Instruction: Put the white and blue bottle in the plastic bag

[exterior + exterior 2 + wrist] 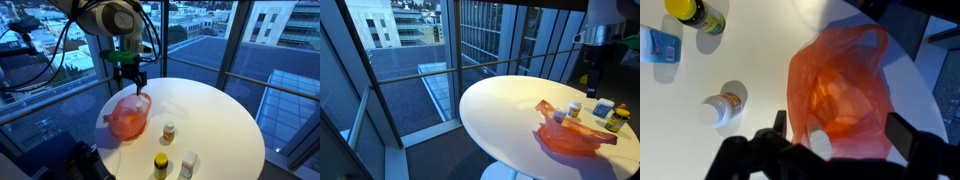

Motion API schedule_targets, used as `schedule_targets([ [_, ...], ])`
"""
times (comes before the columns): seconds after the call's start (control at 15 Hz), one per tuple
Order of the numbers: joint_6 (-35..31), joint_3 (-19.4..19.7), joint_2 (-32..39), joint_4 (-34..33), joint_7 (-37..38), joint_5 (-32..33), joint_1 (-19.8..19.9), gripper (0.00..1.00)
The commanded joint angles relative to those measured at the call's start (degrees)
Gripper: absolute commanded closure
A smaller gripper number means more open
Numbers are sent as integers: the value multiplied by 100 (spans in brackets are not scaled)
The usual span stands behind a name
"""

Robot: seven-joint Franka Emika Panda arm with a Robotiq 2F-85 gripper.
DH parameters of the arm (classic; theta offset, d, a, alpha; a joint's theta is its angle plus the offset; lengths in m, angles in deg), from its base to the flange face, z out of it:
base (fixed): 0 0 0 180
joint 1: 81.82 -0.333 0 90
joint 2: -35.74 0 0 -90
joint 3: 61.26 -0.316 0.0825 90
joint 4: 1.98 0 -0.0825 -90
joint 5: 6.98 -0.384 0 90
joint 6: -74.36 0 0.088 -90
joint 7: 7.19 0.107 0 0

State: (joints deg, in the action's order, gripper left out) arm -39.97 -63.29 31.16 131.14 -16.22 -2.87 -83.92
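The white and blue bottle (658, 45) lies on the round white table at the upper left of the wrist view, and shows in both exterior views (188, 163) (603, 108). The orange plastic bag (840, 90) lies open on the table (127, 117) (570, 138). My gripper (843, 135) hangs just above the bag (130, 82), fingers wide apart and holding nothing. A white cylindrical thing (820, 143) shows at the bag's near side by one finger; I cannot tell what it is.
A dark bottle with a yellow cap (695, 12) (160, 165) stands next to the white and blue bottle. A small bottle with a white cap and orange label (720, 108) (169, 130) stands beside the bag. The table (215, 105) stands by large windows.
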Motion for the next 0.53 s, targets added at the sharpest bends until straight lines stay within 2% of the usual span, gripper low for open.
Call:
schedule_targets([
  [0.0, 568, 60, -627, 100, 681, 87, 101, 0],
  [0.47, 1207, 29, -1339, 16, 1570, 272, 258, 0],
])
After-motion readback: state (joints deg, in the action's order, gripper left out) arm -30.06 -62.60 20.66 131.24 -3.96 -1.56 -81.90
